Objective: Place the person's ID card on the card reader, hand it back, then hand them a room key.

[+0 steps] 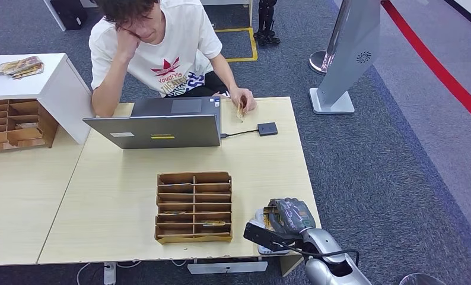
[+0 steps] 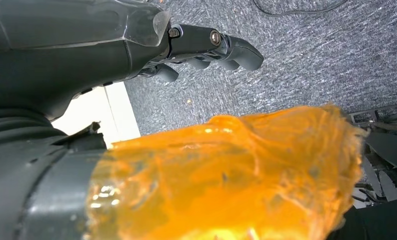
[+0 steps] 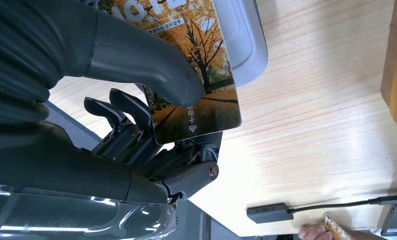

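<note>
Right hand (image 1: 289,217) at the table's (image 1: 120,237) five o'clock corner, thumb (image 3: 151,62) and fingers pinching an autumn-tree card (image 3: 196,85) just over the grey card reader (image 3: 241,37). Person's hand (image 1: 243,102) at twelve o'clock beside the laptop (image 1: 162,124), holding another card (image 1: 241,110). Wooden organizer (image 1: 194,206) at six o'clock, left of the right hand. Left hand (image 2: 206,47) above carpet, fingers extended, grasping nothing

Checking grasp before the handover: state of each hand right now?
Left hand: fingers extended, holding nothing, hanging over grey carpet.
Right hand: thumb pins an autumn-tree printed plastic card against its fingers, at the near table edge.
</note>
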`<state>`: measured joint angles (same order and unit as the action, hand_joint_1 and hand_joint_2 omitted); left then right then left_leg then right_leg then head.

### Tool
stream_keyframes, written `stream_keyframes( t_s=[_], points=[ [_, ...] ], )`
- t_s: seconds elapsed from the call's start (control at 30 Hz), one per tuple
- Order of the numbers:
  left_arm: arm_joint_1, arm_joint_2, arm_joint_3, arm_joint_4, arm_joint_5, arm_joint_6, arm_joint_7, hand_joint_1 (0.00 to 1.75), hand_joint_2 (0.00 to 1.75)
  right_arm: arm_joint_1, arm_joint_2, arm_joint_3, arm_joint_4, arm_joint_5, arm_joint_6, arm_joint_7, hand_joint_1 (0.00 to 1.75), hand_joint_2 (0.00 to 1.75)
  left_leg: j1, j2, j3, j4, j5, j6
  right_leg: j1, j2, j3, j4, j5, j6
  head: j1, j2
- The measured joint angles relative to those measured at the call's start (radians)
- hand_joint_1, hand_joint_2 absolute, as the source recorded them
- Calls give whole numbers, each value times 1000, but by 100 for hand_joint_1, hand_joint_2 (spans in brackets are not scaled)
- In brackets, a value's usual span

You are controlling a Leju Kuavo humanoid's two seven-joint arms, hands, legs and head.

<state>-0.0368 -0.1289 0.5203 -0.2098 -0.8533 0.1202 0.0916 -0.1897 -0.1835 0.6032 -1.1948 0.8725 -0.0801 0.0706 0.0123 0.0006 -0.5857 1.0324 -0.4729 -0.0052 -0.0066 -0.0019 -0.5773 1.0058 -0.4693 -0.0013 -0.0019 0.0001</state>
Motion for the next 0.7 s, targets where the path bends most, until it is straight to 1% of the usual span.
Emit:
stream_keyframes(
  t_s=[0.7],
  points=[
    [0,0,0,0,-6,0,0,0,0,-3,0,3,5,0,0,0,175,175,0,0,1,0,0,0,0,0,2,0,0,0,0,0]
  ],
)
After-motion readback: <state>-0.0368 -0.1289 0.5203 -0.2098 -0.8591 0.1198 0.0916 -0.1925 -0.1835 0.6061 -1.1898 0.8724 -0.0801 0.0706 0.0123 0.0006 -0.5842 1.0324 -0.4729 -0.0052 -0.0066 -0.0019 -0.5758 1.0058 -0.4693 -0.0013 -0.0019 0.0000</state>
